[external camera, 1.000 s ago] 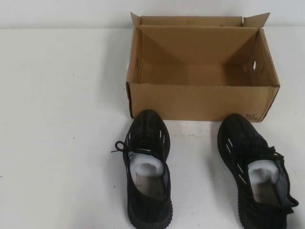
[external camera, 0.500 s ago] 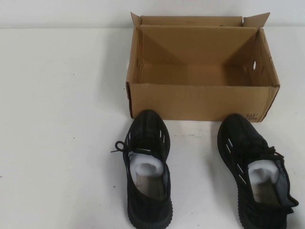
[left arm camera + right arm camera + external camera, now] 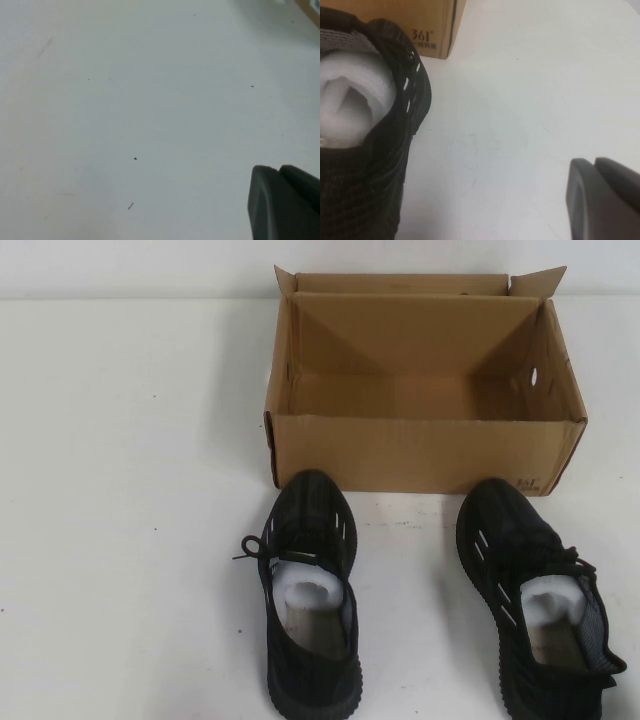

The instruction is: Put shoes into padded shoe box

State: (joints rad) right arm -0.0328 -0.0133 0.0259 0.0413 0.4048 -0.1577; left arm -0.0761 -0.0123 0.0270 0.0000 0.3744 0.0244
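Two black knit sneakers stand on the white table in front of the box, toes toward it: the left shoe (image 3: 308, 590) and the right shoe (image 3: 535, 600), each stuffed with white paper. The brown cardboard shoe box (image 3: 425, 452) stands open and empty behind them. Neither arm shows in the high view. My left gripper (image 3: 277, 170) is shut and empty over bare table. My right gripper (image 3: 594, 162) is shut and empty, just right of the right shoe's heel (image 3: 365, 130). The box's printed corner (image 3: 427, 25) shows beyond that shoe.
The white table (image 3: 120, 490) spreads wide to the left of the box and shoes. A gap of table lies between the two shoes. A sliver of the box (image 3: 312, 10) shows at the edge of the left wrist view.
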